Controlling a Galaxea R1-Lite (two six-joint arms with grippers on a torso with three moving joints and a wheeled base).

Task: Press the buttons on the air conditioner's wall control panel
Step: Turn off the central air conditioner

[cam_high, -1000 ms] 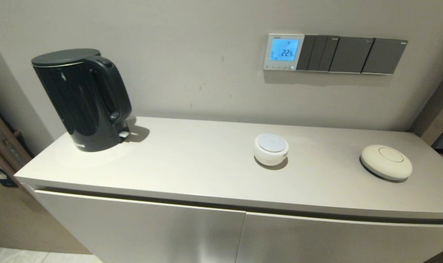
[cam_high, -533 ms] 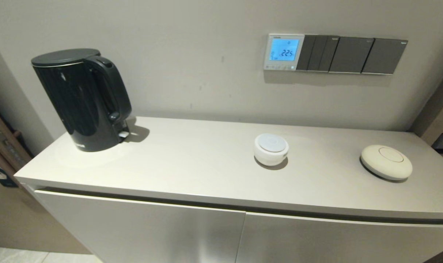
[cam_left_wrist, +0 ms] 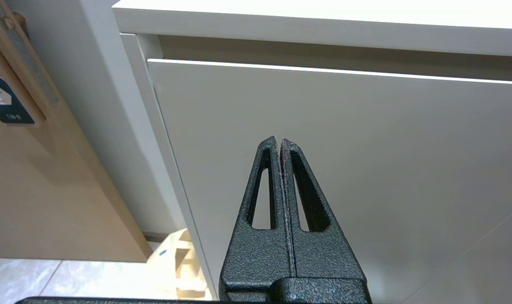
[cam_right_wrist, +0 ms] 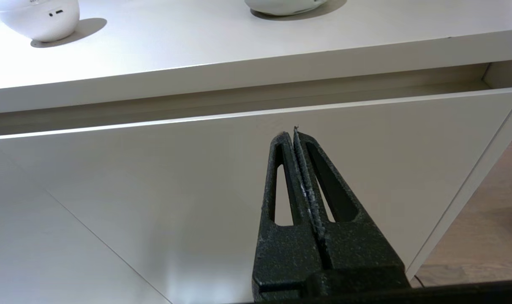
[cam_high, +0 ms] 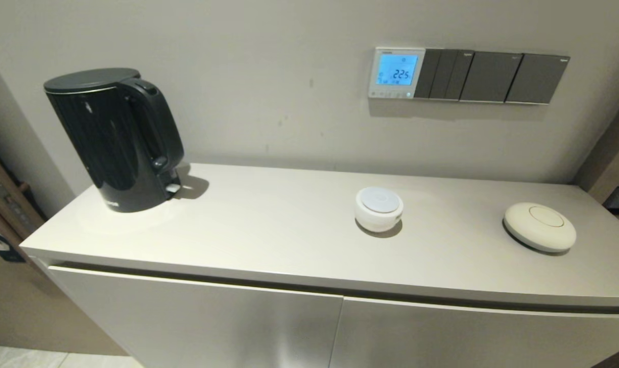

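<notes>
The air conditioner's wall control panel (cam_high: 396,72) is a small white-framed square on the wall, its screen lit blue with digits. The buttons (cam_high: 390,94) form a row of tiny pale dots along its lower edge. Neither gripper shows in the head view. My left gripper (cam_left_wrist: 279,141) is shut and empty, low in front of the cabinet's left door. My right gripper (cam_right_wrist: 292,134) is shut and empty, low in front of the cabinet's right door, below the countertop edge.
Dark grey switch plates (cam_high: 491,76) adjoin the panel on its right. On the cabinet top (cam_high: 268,230) stand a black kettle (cam_high: 113,138) at the left, a small white round device (cam_high: 379,207) below the panel, and a flat cream disc (cam_high: 539,226) at the right.
</notes>
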